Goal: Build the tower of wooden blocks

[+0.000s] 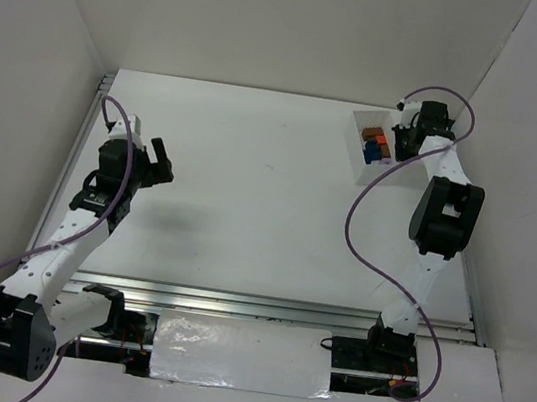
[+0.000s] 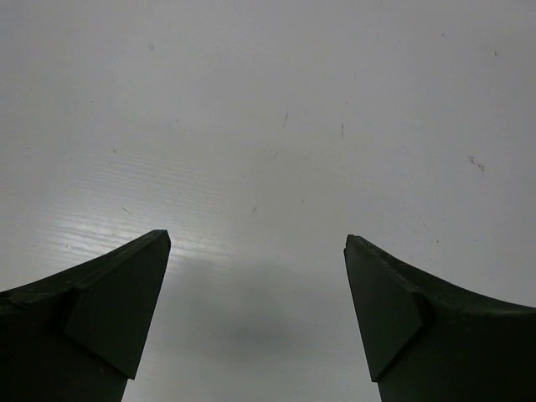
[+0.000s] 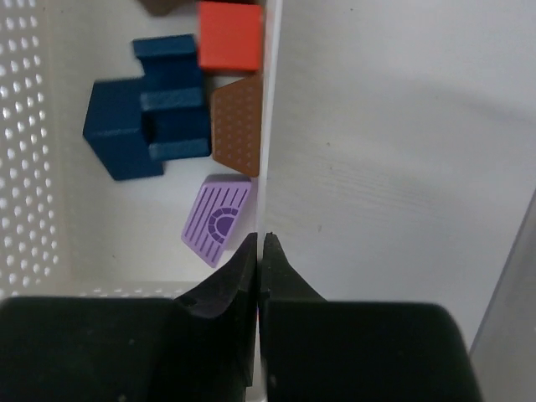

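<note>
The wood blocks lie loose in a pale plastic tray (image 1: pixel 356 158) at the far right. In the right wrist view I see a red block (image 3: pixel 229 35), blue blocks (image 3: pixel 151 117), a brown-orange block (image 3: pixel 238 121) and a pale purple block (image 3: pixel 219 219). They show as a small cluster in the top view (image 1: pixel 373 144). My right gripper (image 3: pixel 260 243) is shut on the thin side wall of the tray (image 3: pixel 270 126), with the purple block just beside its left finger. It also shows in the top view (image 1: pixel 399 145). My left gripper (image 2: pixel 255 243) is open and empty over bare table at the left (image 1: pixel 158 162).
White walls close the table in on the left, back and right. The tray's perforated wall (image 3: pixel 29 151) bounds the blocks on the far side. A purple cable (image 1: pixel 366 226) loops off the right arm. A metal rail (image 1: pixel 273 308) runs along the near edge.
</note>
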Motion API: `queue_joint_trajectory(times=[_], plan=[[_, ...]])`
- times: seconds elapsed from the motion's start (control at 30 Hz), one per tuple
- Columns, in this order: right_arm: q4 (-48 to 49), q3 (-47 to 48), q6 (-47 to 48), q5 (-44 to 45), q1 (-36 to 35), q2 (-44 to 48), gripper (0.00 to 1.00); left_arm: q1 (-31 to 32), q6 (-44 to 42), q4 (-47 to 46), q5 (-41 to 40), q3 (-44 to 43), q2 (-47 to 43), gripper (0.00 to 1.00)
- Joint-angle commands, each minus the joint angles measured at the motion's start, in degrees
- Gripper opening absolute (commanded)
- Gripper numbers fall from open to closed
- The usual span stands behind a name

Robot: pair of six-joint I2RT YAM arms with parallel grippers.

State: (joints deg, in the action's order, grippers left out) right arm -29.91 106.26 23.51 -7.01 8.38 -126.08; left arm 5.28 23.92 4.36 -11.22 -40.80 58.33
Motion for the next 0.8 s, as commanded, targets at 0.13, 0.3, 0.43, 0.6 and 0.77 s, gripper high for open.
queue_joint_trajectory(times=[0.13,0.3,0.43,0.6,0.77], plan=[[5.1,-6.9,2.1,4.7,-2.2,7.0,0.00,-0.3,-1.2,-2.3,-1.3,-0.8,-3.7,0.99],[15.7,-17.8,7.9,24.9,-9.8,19.9,0.00,-0.4,-0.7,-2.3,-0.7,-0.3,-4.6,0.99],[26.1,-25.7,15.9,40.8,-16.4,26.1,0.00,-0.4,-0.5,-1.6,-1.3,-0.4,-5.6,0.99],[31.4,-31.1,25.5,50.3,-22.9,28.0,0.00,-0.4,0.2,-0.8,-1.3,-0.3,-6.9,0.99],[42.5,-36.5,37.9,60.1,-27.9,28.2,0.00,-0.4,0.4,-0.8,-1.9,0.3,-7.3,0.99]])
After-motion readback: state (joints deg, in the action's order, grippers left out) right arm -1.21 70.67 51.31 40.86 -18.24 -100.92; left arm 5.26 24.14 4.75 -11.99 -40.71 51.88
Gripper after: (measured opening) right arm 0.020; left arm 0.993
